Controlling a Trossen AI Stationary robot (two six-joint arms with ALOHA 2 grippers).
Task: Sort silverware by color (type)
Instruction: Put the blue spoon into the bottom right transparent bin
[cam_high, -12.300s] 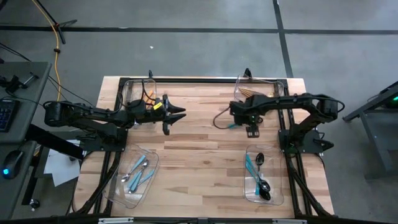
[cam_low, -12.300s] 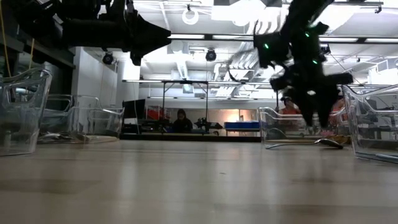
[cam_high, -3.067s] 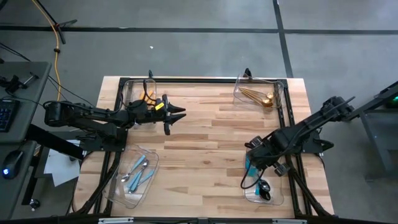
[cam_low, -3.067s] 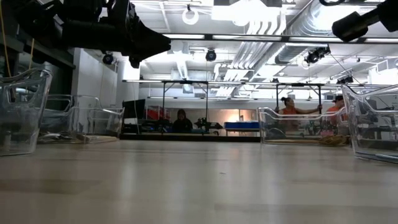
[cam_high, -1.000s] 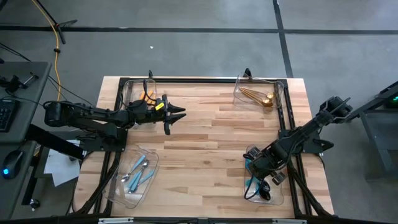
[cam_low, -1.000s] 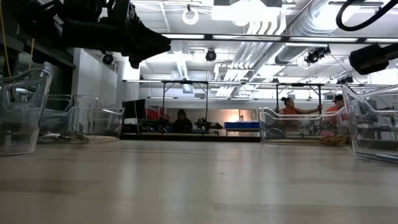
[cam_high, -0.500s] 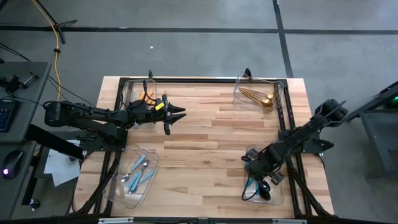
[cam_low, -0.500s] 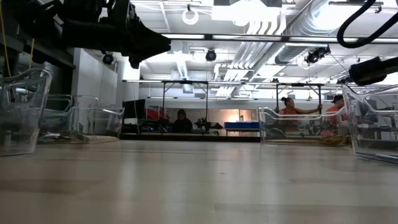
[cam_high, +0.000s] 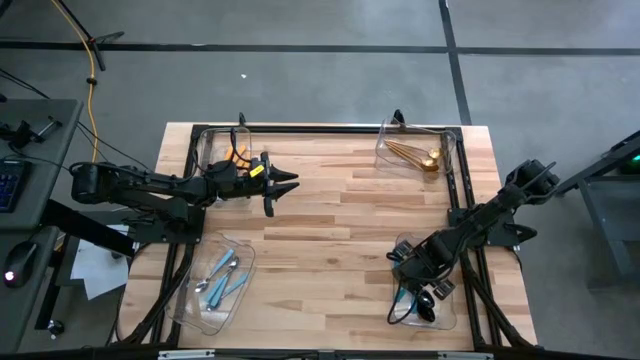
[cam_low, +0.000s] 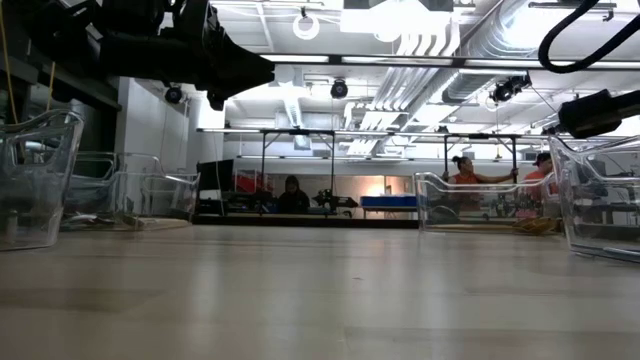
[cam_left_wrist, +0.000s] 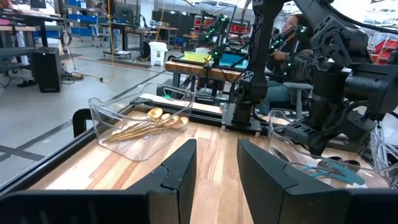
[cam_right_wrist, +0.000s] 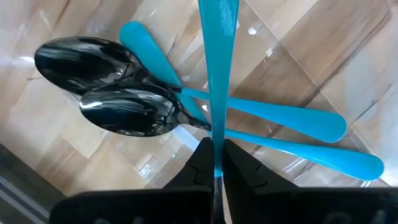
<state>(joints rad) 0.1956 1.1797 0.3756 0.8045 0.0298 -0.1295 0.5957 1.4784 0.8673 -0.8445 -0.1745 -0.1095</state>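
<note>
A glossy teal handle (cam_right_wrist: 217, 68) is clamped in the closed right end effector (cam_right_wrist: 214, 158) above two black spoons (cam_right_wrist: 118, 93) in a clear bin (cam_high: 448, 312). The left end effector (cam_high: 283, 183) is held part-open and empty over the wooden surface (cam_high: 330, 240); gold pieces (cam_high: 418, 155) lie beyond.

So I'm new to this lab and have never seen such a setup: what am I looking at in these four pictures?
Two robot arms sort cutlery at a wooden table. One camera looks straight down, one sits at tabletop level, and one rides on each wrist. Clear bins at the corners hold gold pieces, orange-handled pieces, light-blue-handled pieces and teal-handled black spoons. The right gripper, over that last bin, is shut on a teal handle. The left gripper waits empty, jaws apart, above the table.
</note>
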